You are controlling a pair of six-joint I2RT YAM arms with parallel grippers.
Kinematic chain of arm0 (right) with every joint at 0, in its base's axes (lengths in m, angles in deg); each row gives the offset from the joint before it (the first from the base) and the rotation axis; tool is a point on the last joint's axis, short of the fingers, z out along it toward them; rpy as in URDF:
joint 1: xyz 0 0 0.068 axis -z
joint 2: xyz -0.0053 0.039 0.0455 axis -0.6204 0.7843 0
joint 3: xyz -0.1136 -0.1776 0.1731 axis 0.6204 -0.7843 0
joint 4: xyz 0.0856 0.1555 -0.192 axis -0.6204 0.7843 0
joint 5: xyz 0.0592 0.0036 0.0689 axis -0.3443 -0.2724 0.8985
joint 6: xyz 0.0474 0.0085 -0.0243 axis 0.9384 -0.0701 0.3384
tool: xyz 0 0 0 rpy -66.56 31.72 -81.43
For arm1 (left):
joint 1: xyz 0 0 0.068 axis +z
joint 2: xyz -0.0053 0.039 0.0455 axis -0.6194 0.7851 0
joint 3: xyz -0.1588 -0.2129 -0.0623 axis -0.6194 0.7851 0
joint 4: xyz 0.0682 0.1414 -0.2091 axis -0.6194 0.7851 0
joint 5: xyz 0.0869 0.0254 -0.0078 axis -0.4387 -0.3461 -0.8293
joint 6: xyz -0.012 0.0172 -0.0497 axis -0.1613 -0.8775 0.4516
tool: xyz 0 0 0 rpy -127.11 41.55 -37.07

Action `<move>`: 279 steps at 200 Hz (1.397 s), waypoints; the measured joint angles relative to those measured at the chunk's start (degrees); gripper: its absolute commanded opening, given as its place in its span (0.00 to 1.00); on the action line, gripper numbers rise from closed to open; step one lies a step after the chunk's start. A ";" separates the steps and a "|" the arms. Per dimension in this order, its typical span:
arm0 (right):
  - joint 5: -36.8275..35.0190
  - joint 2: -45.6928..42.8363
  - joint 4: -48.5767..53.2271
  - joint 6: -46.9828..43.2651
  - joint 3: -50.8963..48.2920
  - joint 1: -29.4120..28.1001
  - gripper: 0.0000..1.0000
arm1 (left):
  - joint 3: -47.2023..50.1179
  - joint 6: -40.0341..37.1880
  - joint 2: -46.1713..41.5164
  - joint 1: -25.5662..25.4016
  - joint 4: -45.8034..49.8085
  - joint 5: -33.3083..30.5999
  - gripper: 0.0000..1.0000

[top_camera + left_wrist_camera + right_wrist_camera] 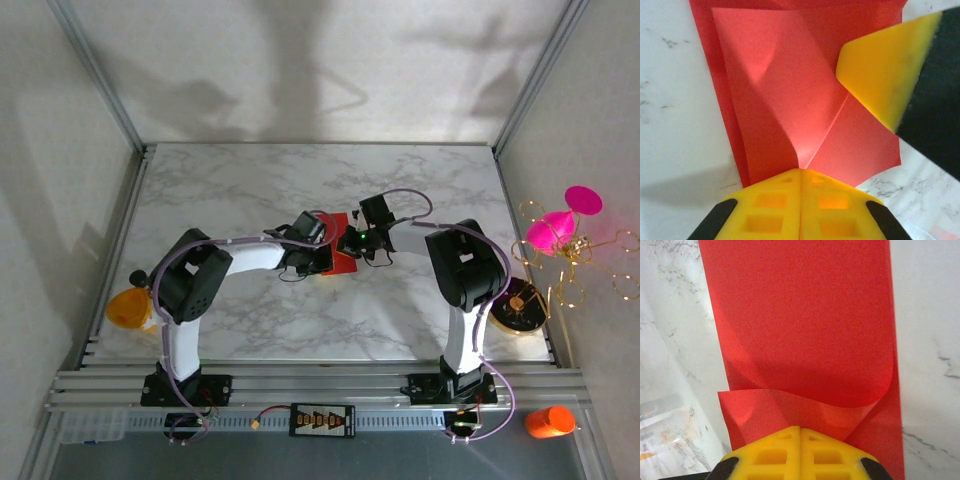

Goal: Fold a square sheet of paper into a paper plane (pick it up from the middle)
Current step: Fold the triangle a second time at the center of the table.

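Paper, bright red and partly folded, sits at the middle of the marble counter (250, 180), well apart from every edge, with both arms reaching in over it from the left and right sides. This square sheet of paper (785, 100) is now a long band with creases. In both wrist views its long axis runs straight away from the claw, but the two claws are close together over the sheet, not one at each end.

My left claw (801, 186) is clenched, its tips pinching the point where two creases meet at the sheet's near end. In that same view the right claw leans in over the far right part of the sheet. My right claw (800, 434) is also clenched, gripping a flap that curls up off the flat layer beneath.

Neither arm is nearer: both touch the paper. I judge the next fold depends on drawing the flap along the band while the other end is held down.
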 measured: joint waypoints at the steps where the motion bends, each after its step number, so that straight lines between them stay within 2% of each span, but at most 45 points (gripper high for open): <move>1: 0.00 0.00 0.00 0.00 0.00 0.00 0.01 | 0.11 -0.09 -0.07 0.02 -0.07 0.00 0.07; 50: -0.13 0.04 0.02 0.04 0.04 -0.02 0.01 | 8.09 -3.04 -4.90 1.05 -4.44 0.52 0.07; 82: -0.13 0.11 -0.02 0.09 0.13 -0.02 0.01 | 10.23 -3.13 -7.50 1.36 -2.73 1.25 0.07; 127: 0.09 0.09 -0.28 1.44 0.09 0.00 0.01 | 9.22 3.41 -9.27 1.51 -3.19 -0.17 0.07; 188: 0.83 0.33 -1.33 2.80 -0.11 0.24 0.01 | 2.99 12.61 -3.17 1.51 -9.18 -1.99 0.05; 236: 1.01 0.31 -1.42 3.04 -0.11 0.26 0.01 | 1.92 13.81 0.20 1.51 -7.39 -3.50 0.04; 279: 1.33 0.15 -1.73 3.02 -0.11 0.35 0.07 | 1.07 13.88 0.46 1.57 -6.29 -4.57 0.03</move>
